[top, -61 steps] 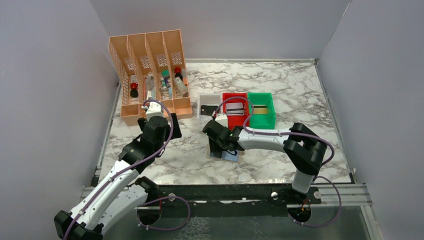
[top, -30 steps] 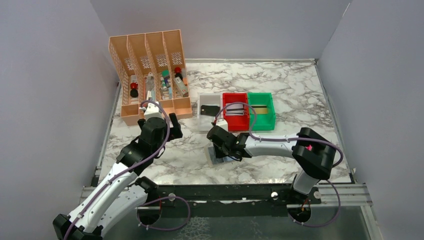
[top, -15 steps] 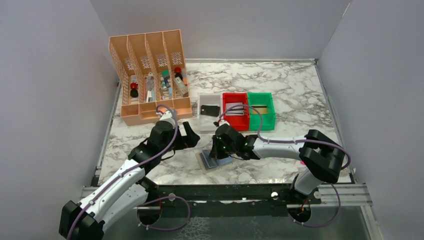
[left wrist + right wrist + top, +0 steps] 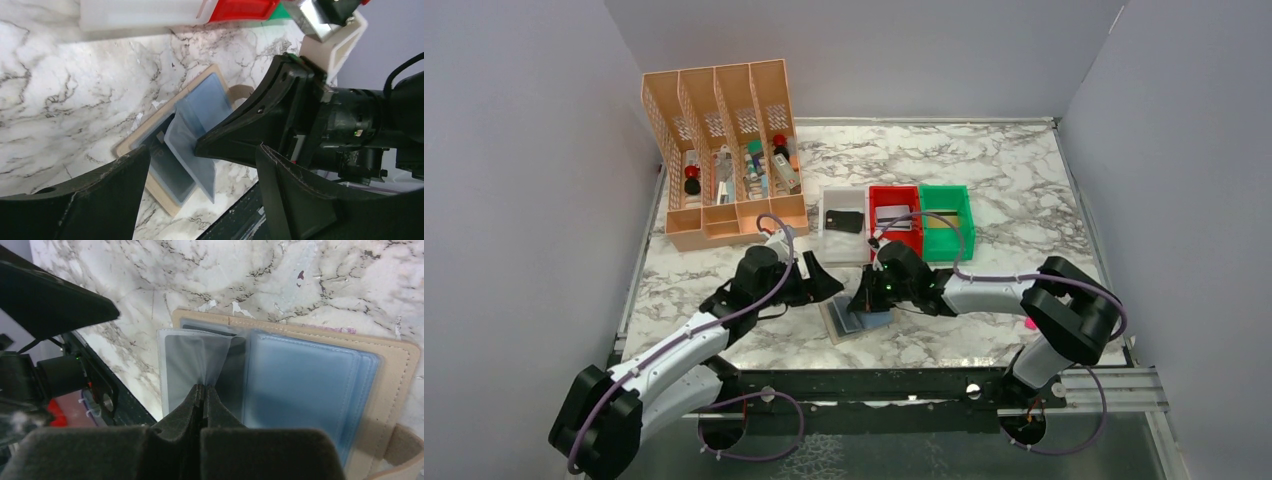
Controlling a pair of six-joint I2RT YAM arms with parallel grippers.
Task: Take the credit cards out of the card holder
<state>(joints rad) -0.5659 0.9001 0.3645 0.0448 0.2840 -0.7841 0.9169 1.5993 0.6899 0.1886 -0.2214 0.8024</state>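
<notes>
- Left hand (image 4: pixel 820 280) had swung in, open, beside the card holder (image 4: pixel 844 326).
- Right hand (image 4: pixel 202 392) pinched a clear sleeve (image 4: pixel 192 357); pulling harder could have dragged the holder across the worktop (image 4: pixel 984 180).

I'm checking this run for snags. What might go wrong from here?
The right gripper pinches only a thin clear sleeve of the card holder; pulling might drag the whole holder or tear the sleeve. The open left gripper hangs close to the right one; they might collide.
</notes>
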